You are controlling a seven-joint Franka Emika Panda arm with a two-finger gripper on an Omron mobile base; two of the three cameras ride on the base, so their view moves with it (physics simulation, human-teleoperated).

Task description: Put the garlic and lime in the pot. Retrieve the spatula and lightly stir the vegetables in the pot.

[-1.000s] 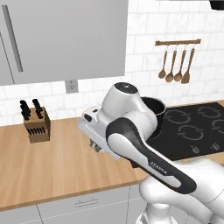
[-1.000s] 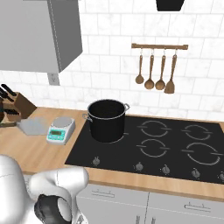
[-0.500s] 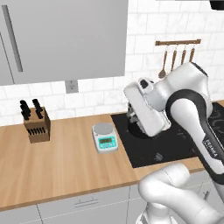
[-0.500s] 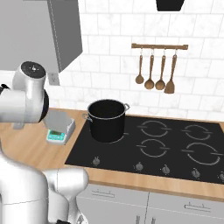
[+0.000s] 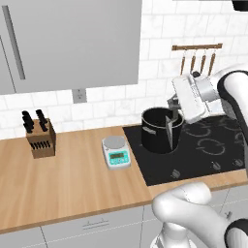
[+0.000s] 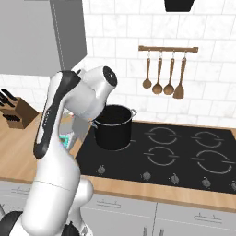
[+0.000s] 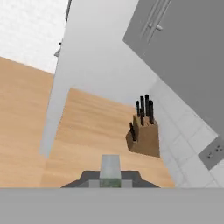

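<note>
The hand (image 5: pixel 170 127) is hanging just in front of the pot (image 5: pixel 159 130), fingers pointing down. I cannot tell if it is holding anything. The scale (image 5: pixel 116 151) is sitting on the bench (image 5: pixel 63 184) beside the pot.

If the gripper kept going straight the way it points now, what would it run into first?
Probably the bare wooden counter short of the knife block, which sits just right of the hand view's centre. Depth is unclear, so the gripper might reach the block itself.

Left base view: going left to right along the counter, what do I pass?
Brown wooden knife block → small white kitchen scale with teal front → tall black stockpot on the black glass cooktop.
</note>
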